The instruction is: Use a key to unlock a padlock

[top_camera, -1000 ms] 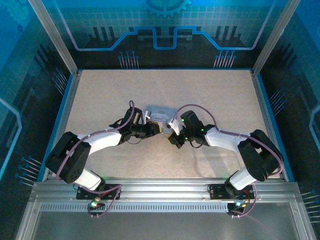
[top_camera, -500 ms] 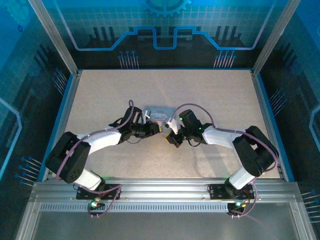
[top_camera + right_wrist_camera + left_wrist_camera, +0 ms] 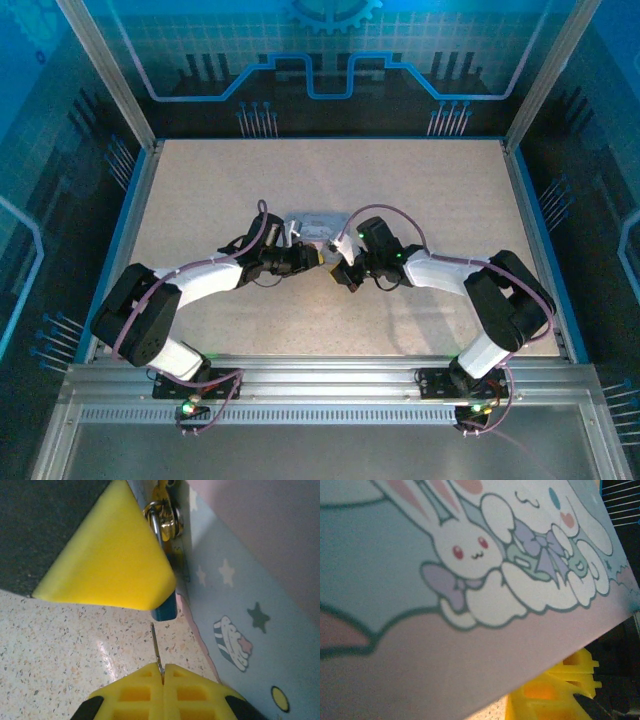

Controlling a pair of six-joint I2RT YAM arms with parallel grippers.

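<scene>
In the right wrist view the small dark blue padlock (image 3: 166, 611) hangs by its silvery shackle (image 3: 155, 526) from the brass hasp of the lilac cartoon tin (image 3: 240, 585). A yellow finger (image 3: 110, 555) of my left gripper (image 3: 312, 257) lies over most of the padlock body and pinches it. My right gripper (image 3: 163, 667) is shut on the key (image 3: 156, 647), whose thin blade points up at the padlock's underside with a small gap left. Seen from above, the right gripper (image 3: 340, 270) meets the left one at the tin's front edge.
The tin (image 3: 312, 225) lies on the speckled table (image 3: 420, 190) just behind both grippers. Its printed lid (image 3: 470, 555) is very close in the left wrist view, with a yellow finger (image 3: 555, 690) past its edge. A blue-edged frame (image 3: 140, 200) bounds the table.
The right arm has crept left and forward, bringing the key closer to the padlock. The left arm has stayed put.
</scene>
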